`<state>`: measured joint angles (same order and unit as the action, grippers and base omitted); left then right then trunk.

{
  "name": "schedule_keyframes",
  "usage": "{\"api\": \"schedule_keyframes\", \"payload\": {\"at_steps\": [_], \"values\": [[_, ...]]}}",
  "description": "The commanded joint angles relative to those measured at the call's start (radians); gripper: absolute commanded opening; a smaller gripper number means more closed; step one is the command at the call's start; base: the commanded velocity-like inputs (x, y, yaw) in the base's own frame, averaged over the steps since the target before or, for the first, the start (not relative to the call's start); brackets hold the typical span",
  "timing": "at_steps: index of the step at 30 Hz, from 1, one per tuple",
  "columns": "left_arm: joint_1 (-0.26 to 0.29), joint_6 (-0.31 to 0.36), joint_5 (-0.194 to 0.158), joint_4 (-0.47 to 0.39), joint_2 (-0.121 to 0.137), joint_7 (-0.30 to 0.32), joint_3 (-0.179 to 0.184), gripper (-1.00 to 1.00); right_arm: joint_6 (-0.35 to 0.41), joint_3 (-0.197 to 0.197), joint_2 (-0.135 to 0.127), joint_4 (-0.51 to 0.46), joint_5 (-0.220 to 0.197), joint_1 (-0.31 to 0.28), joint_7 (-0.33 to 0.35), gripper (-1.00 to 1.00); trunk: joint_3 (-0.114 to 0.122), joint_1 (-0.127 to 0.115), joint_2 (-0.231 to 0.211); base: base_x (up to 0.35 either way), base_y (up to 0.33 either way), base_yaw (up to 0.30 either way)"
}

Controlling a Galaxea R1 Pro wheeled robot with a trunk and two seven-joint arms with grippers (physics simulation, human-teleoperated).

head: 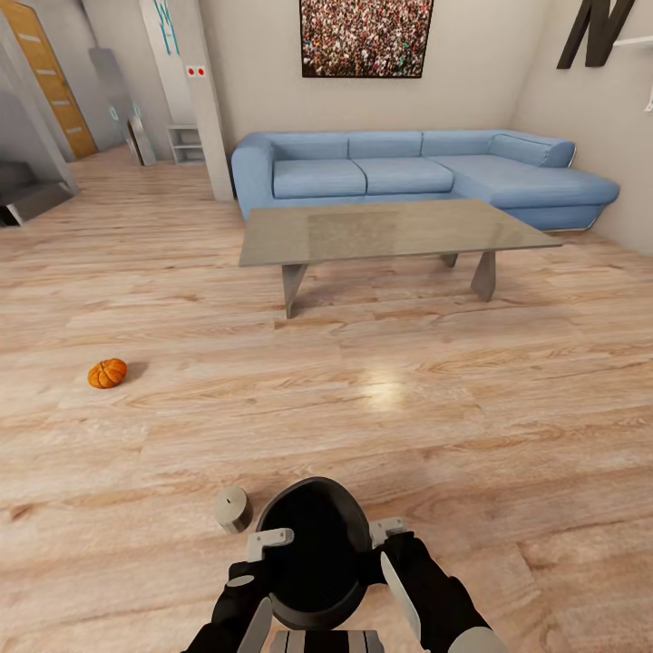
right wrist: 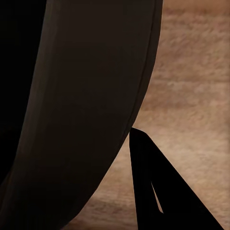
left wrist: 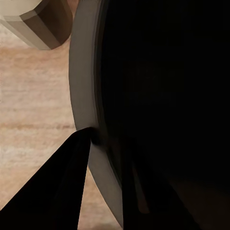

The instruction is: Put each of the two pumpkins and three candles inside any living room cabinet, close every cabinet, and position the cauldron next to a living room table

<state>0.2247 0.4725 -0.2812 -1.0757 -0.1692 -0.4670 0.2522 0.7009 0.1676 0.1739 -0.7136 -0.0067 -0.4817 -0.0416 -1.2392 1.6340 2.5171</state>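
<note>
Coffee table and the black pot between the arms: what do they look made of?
The low grey rectangular coffee table looks like polished stone or concrete: mottled top with a soft sheen, though that is uncertain. The round black cauldron looks like matte cast metal: dark, dull wall with a thick grey rim.

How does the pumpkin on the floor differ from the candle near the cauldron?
The pumpkin is bright orange and round with ribs; the candle is a grey-beige stubby cylinder. The pumpkin lies far from the cauldron, out toward the robot's left; the candle stands upright right beside it. Both rest on the wood floor.
</note>
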Motion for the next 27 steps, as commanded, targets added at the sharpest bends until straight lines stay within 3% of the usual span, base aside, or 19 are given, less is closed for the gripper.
{"api": "schedule_keyframes", "payload": {"at_steps": [1,22,27], "values": [[0.001,-0.003,-0.016,-0.001,0.000,-0.010,0.033,-1.00,0.003,0.009,0.001,0.000,-0.047,0.000,0.052,-1.00,-0.001,0.000,0.000,0.000,0.000,0.000],[0.001,-0.003,-0.016,-0.001,0.000,-0.010,0.033,-1.00,0.003,0.009,0.001,0.000,-0.047,0.000,0.052,-1.00,0.073,-0.009,-0.004,0.000,0.000,0.000],[0.001,-0.003,-0.016,-0.001,0.000,-0.010,0.033,-1.00,0.003,0.009,0.001,0.000,-0.047,0.000,0.052,-1.00,0.073,-0.009,-0.004,0.000,0.000,0.000]]}}
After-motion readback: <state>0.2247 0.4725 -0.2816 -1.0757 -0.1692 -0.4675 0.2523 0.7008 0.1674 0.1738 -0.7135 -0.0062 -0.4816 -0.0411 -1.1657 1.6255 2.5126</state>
